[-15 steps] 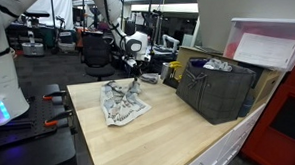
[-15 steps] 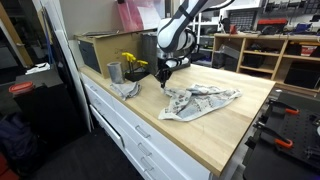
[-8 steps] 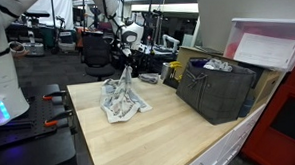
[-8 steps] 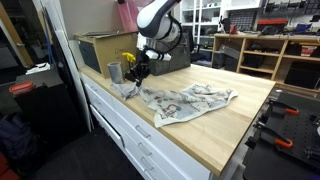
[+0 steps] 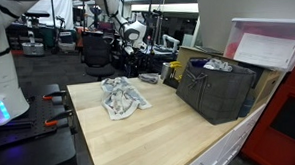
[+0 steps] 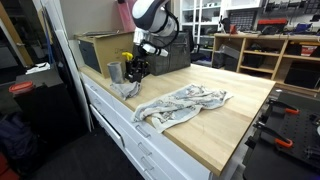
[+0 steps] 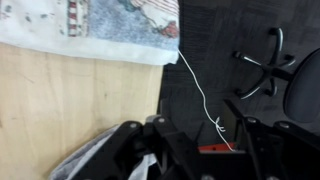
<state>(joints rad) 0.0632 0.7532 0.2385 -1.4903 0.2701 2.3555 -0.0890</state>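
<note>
**Inspector:** Report the gripper (image 6: 137,70) and its position relative to the worktop (image 6: 225,125).

**Technician:** The gripper hangs above one edge of the worktop, clear of the surface. In the wrist view its two dark fingers stand apart. Floor, a white thread and a red object show in the gap between them, and no item is clamped.

**Inspector:** Locate the patterned cloth (image 6: 182,104).

**Technician:** The cloth lies crumpled on the worktop and is not in contact with the gripper. One hem reaches the worktop's edge. In the wrist view a white thread (image 7: 197,88) runs from that hem out past the edge, over the floor.

**Inspector:** List the remaining items on the worktop.

**Technician:** A grey rag (image 6: 128,89) lies on the worktop close beneath the gripper. A metal cup (image 6: 115,72) stands just beside the rag. A dark fabric tote (image 5: 216,90) stands farther along the worktop. The rag and the cup sit between the tote and the cloth, and the tote is well apart from the cloth.
</note>
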